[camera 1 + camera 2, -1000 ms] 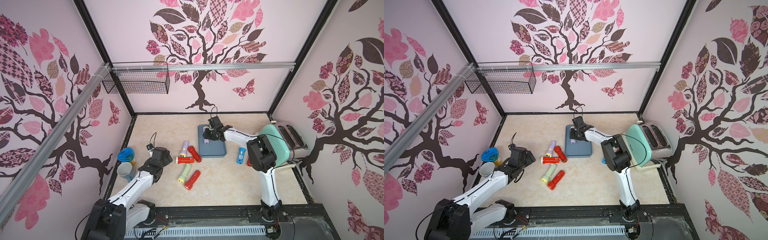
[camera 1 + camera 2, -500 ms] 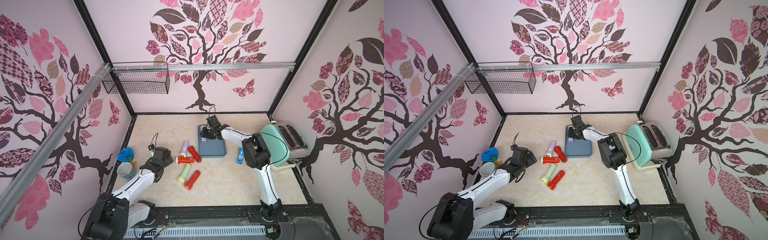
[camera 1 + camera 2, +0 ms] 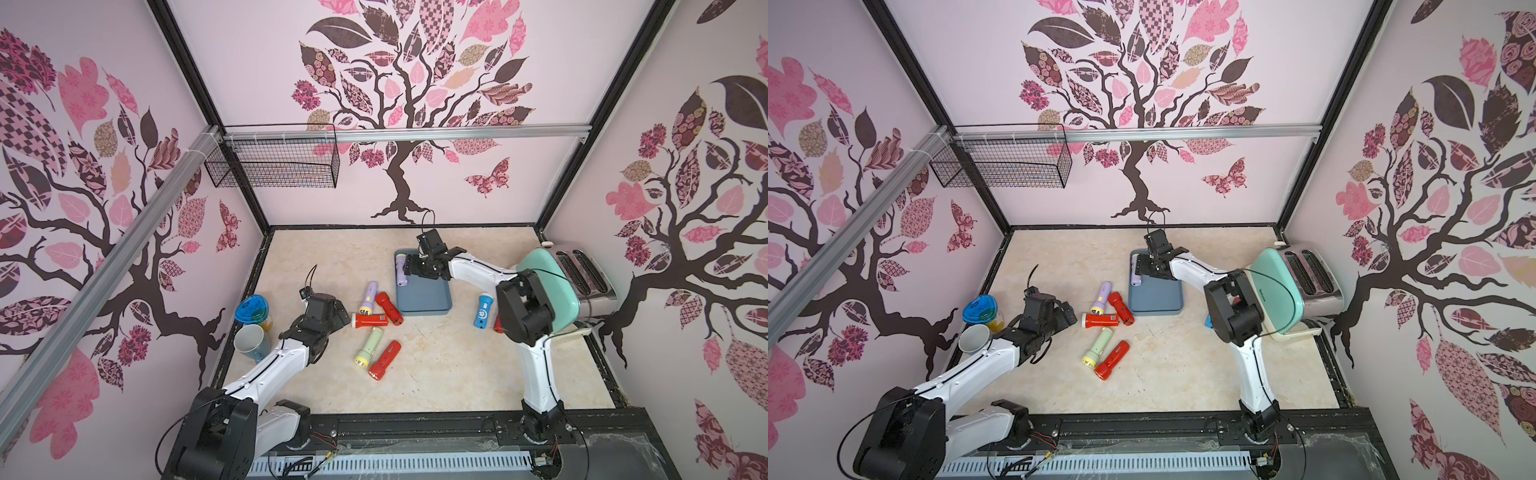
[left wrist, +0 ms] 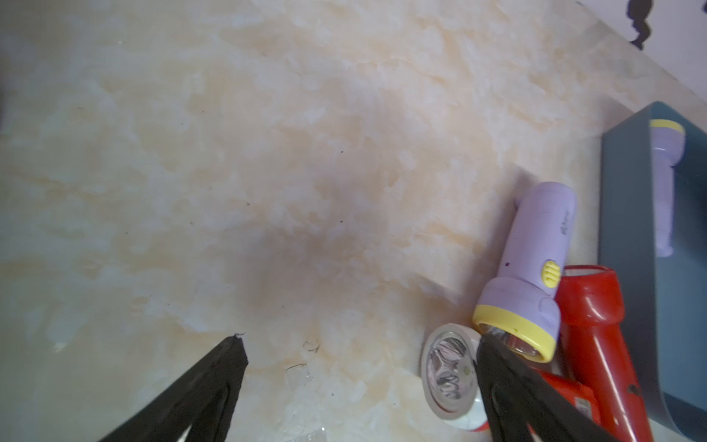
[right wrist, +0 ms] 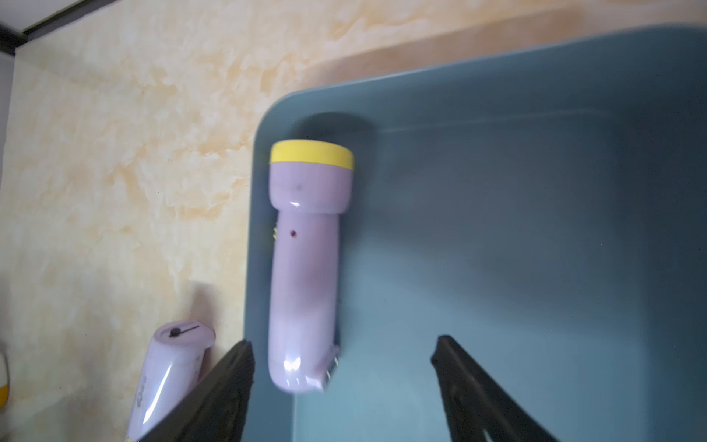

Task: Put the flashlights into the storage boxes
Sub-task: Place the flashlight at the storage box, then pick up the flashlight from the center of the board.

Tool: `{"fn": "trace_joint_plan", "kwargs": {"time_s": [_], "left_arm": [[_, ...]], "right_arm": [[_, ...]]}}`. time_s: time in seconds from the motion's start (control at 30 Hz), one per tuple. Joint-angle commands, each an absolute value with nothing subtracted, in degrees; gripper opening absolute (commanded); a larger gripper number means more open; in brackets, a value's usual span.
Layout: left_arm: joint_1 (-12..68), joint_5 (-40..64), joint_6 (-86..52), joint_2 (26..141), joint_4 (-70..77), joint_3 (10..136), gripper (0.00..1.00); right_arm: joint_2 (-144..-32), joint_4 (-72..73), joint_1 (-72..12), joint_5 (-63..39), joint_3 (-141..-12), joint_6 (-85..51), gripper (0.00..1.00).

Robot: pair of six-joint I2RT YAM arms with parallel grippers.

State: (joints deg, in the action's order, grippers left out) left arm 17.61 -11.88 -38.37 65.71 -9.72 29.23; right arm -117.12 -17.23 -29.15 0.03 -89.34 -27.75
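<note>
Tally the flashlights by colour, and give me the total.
Red flashlights: 4 (one partly hidden)
Lilac flashlights: 2
Blue flashlight: 1
Pale green flashlight: 1
Total: 8

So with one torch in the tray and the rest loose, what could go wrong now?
The right arm's open fingers flank the tail of the lilac flashlight in the tray; pulling away, one might clip it or the tray rim. The left arm's open fingers sit beside touching flashlights, a red flashlight against a second lilac flashlight; grabbing one may scatter the rest.
</note>
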Motion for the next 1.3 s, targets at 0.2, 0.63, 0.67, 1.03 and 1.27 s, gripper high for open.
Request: {"fn": "trace_joint_plan", "kwargs": {"time_s": [0.2,0.63,0.67,1.03,1.27], "left_arm": [[17.4,-3.72,-34.8,65.0,-3.04,26.22,0.96],[17.45,-6.02,-36.69,66.72,-4.81,27.59,0.95],[17.41,-6.1,-36.66,66.96,-4.97,27.85,0.96],[17.4,-8.72,-37.7,70.92,-8.49,30.82,0.96],[17.4,-8.87,-37.75,70.57,-8.6,30.89,0.96]], "right_arm": [[-78.39,-8.78,-23.64,14.87,-51.97,-22.9,0.9],[-81.61,-15.36,-18.38,12.63,-44.38,-28.02,0.68],[-82.31,-15.16,-18.37,11.9,-44.35,-28.48,0.67],[-91.21,-10.93,-18.34,7.9,-43.69,-32.42,0.58],[-92.73,-11.0,-18.36,10.87,-43.86,-30.16,0.49]]}}
